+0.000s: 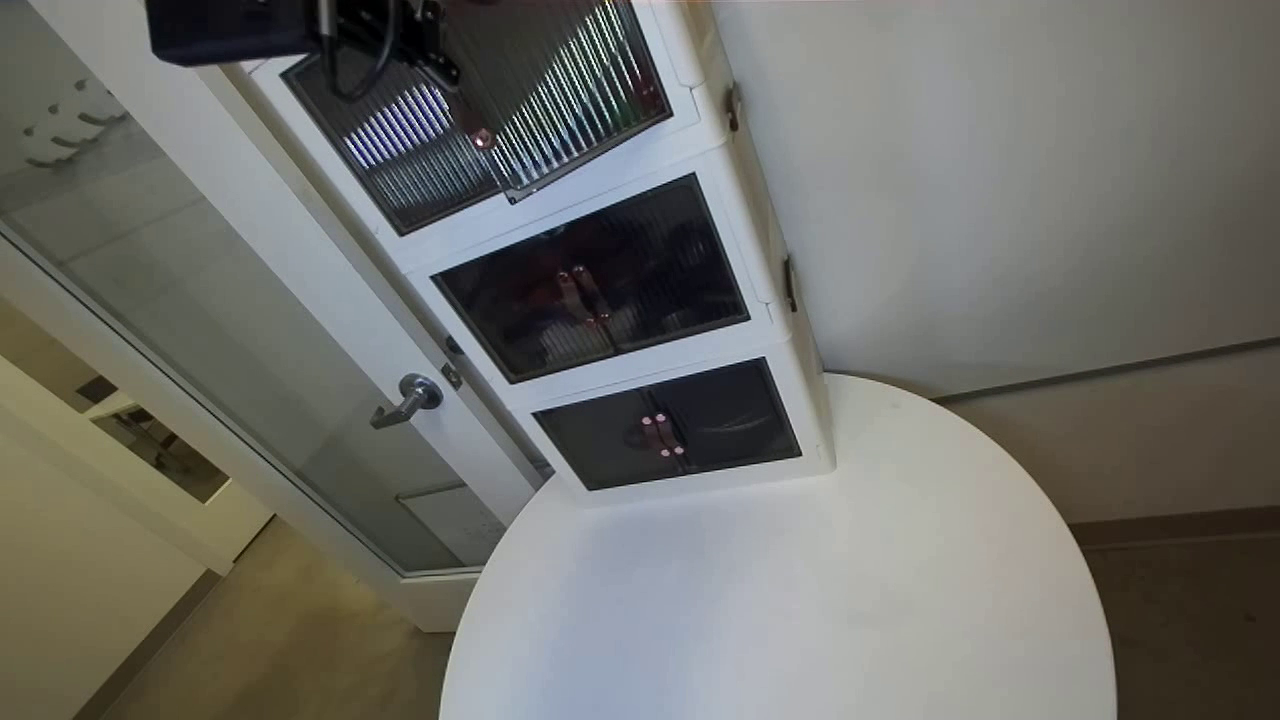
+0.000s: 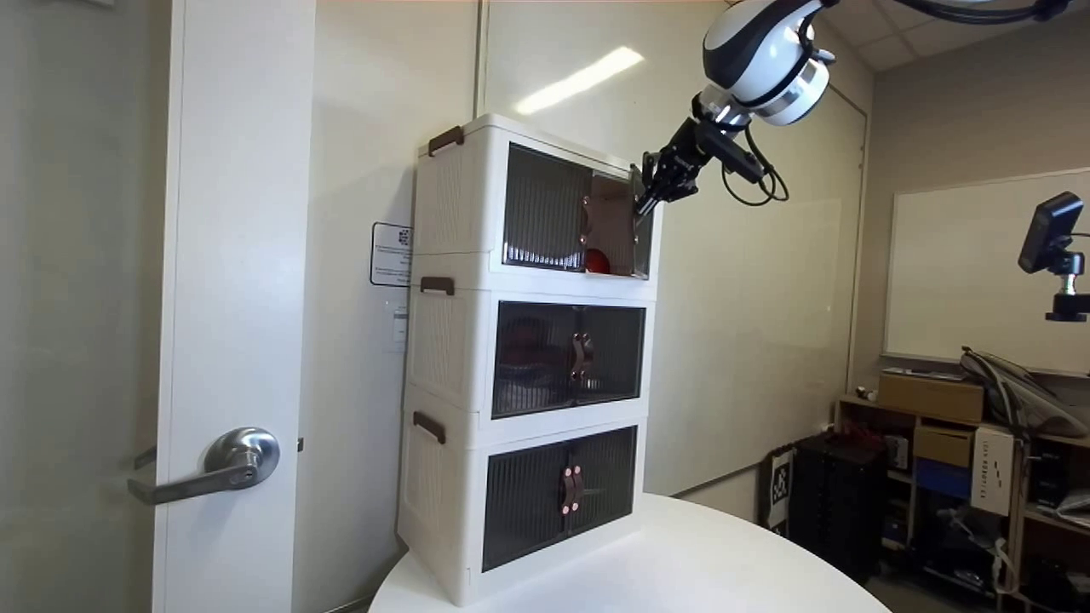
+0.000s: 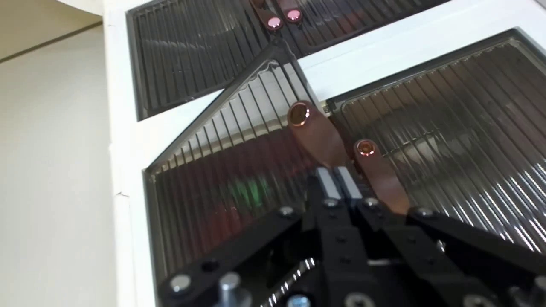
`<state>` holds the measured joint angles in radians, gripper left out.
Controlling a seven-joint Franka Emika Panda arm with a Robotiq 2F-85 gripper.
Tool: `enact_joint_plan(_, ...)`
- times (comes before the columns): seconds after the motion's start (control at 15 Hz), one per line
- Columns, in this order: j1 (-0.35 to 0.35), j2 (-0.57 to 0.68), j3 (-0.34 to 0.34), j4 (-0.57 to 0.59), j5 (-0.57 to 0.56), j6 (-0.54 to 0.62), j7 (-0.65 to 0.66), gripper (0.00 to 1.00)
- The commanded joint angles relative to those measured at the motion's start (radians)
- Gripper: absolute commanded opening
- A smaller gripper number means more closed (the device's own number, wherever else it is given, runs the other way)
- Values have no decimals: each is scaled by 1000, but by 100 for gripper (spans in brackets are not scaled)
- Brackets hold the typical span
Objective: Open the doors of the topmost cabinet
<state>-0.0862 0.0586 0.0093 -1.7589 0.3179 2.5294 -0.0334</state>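
The topmost cabinet (image 2: 456,196) is the top compartment of a tall white unit. Its striped door on the right (image 2: 644,247) is swung partly outward; it also shows ajar in an exterior view (image 1: 585,95) and the wrist view (image 3: 200,175). Its pair, the closed door (image 2: 545,209), also shows in the wrist view (image 3: 460,128). My gripper (image 2: 645,207) is at the ajar door. In the wrist view my fingertips (image 3: 333,171) are shut on its brown handle (image 3: 316,132). The closed door's handle (image 3: 381,179) is just beside my fingers. A red item (image 2: 598,261) shows inside.
Two lower compartments with closed dark doors (image 2: 532,358) (image 2: 528,502) stand below, on a round white table (image 2: 698,562). A room door with a lever handle (image 2: 204,477) stands beside the unit. A wall (image 2: 741,323) runs behind it. A camera on a stand (image 2: 1052,234) is farther right.
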Motion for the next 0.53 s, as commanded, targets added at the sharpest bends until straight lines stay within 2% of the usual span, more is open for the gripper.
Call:
enact_joint_plan(0.0,-11,-20,-63,-21,-196,-45,156,1)
enact_joint_plan(0.2,-15,-36,-73,-18,-318,-103,249,1)
enact_joint_plan(0.47,-20,-49,-85,-8,-425,-177,334,1)
